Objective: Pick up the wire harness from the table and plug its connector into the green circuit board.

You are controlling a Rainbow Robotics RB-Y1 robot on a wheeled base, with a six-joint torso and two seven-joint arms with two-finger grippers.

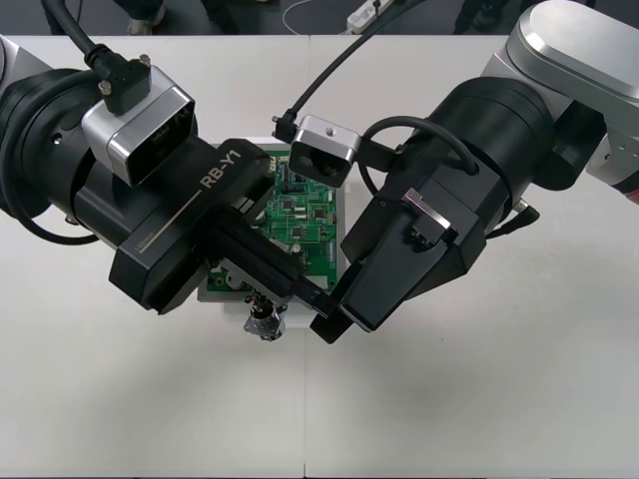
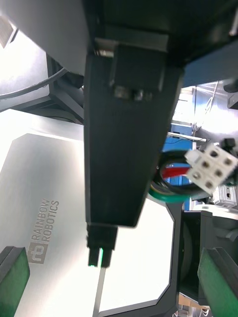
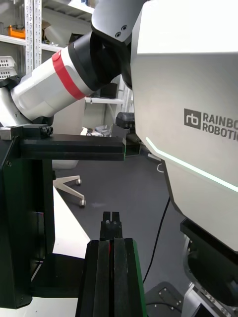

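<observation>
Both arms: they meet over the green circuit board (image 1: 305,215) at the middle of the front view, my left from the frame's left, my right from the frame's right.
Left end effector (image 1: 318,296): closed on the wire harness (image 1: 258,302). Its wrist view has a red sliver, which I take for a wire, between my two fingers (image 3: 121,270), and the small black piece past them is their own narrow tips.
Right end effector (image 1: 329,325): open, I judge, since its fingers (image 2: 218,280) stand far apart in its own wrist view. It sits just beside the left one at the board's near edge.
Harness: the metal socket (image 1: 266,323) hangs off the board's near edge, just below the front view's centre, over the desk (image 1: 479,399). The plug is not in the board yet.
Step in hand: passing the harness from my right gripper to my left, as I judge it.
Doing it well: hold the wires firmly in the left one, release the right one only once that grip is sure, and draw it clear without pulling the wires.
Front view adds: board, socket and how my arms cross, though my own bodies hide the plug.
Right wrist view adds: the loop of red, black and green wires (image 2: 171,185) beside the left finger.
Left wrist view adds: the grip itself.
</observation>
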